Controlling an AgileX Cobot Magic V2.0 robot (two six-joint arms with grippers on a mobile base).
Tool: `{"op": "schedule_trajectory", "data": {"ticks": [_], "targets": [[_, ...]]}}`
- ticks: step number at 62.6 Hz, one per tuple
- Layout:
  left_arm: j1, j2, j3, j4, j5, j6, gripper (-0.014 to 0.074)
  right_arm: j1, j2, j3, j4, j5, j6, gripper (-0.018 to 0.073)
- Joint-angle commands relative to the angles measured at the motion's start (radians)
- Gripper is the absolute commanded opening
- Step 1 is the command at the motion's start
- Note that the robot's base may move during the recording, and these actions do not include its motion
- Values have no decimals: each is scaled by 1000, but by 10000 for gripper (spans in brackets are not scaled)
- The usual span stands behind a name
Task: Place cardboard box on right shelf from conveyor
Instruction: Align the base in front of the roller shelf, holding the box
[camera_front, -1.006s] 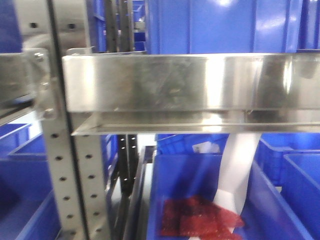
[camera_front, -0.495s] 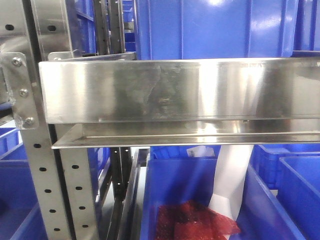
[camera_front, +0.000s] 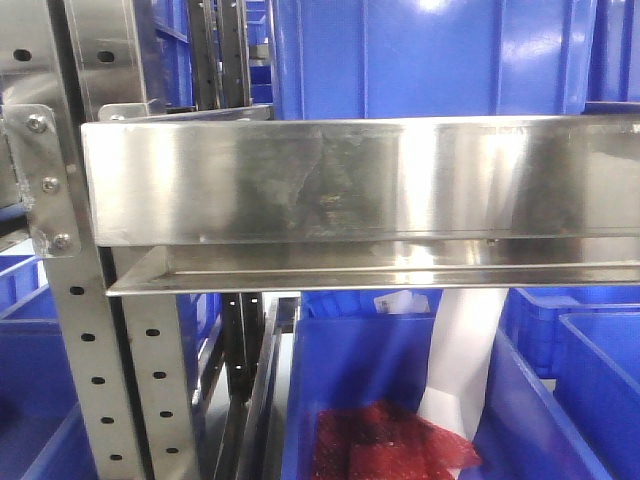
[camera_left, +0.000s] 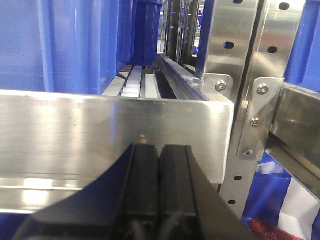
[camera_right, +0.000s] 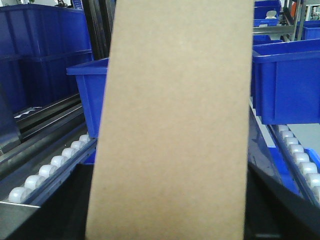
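Halfway along: grips cardboard box in right tool, left tool pinched shut, empty, facing right shelf; next needs lowering onto rollers between blue bins.

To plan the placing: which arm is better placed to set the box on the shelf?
Right: the box fills its wrist view, rollers beside it. The left pincer is shut, empty, facing the shelf rail.
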Motion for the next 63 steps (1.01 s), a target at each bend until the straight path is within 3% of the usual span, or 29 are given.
{"op": "schedule_trajectory", "data": {"ticks": [1, 24, 33, 52, 63], "targets": [[2, -12, -4, -7, -90, -5, -119, -2, 13, -30, -23, -98, -14, 226], [2, -12, -4, -7, -90, -5, -119, -2, 15, -37, -29, -138, -14, 226], [2, -12, -4, -7, -90, -5, -119, -2, 83, -96, -109, -156, -53, 226], [2, -12, -4, -7, -90, -5, -119, -2, 338, -234, -238, -198, -480, 226], [2, -12, -4, -7, -90, -5, -119, 18, 478, -240, -393, -287, -758, 226]]}}
